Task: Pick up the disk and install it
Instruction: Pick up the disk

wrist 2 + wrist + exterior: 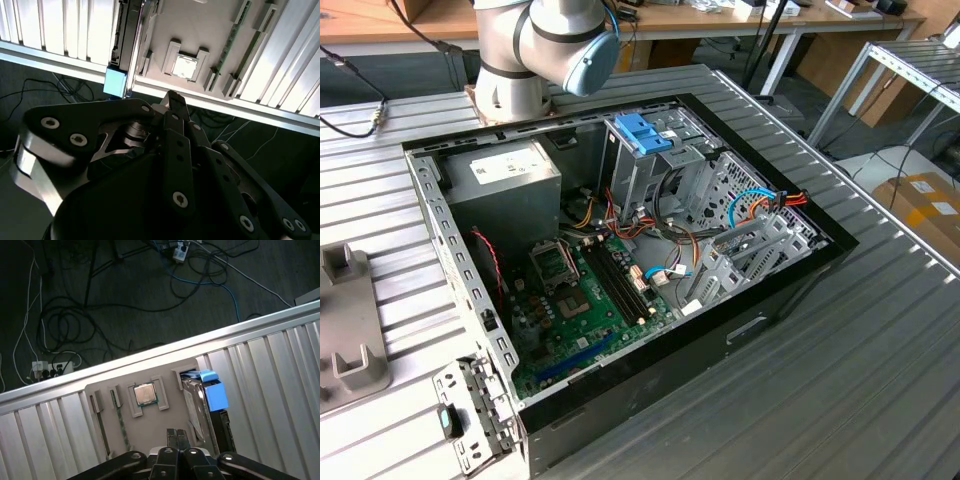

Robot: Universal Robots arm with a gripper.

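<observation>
The disk (196, 407) stands on edge in a slot of a grey holder plate (165, 427), and its bright blue end tab (214, 392) points toward the table's edge. In the second wrist view the disk (126, 40) shows the same blue tab (115, 81). My gripper (176, 434) hovers above the holder plate, beside the disk and apart from it. Its black fingers are shut together with nothing between them. In the second wrist view the gripper (174, 102) hangs over the table's edge near the plate.
A processor chip (144, 394) and thin memory sticks (120, 415) sit in the same holder plate. The open computer case (620, 260) lies on the ribbed metal table (860, 380), with a tall metal cage and blue latch (645, 135) inside. Cables litter the dark floor (125, 300).
</observation>
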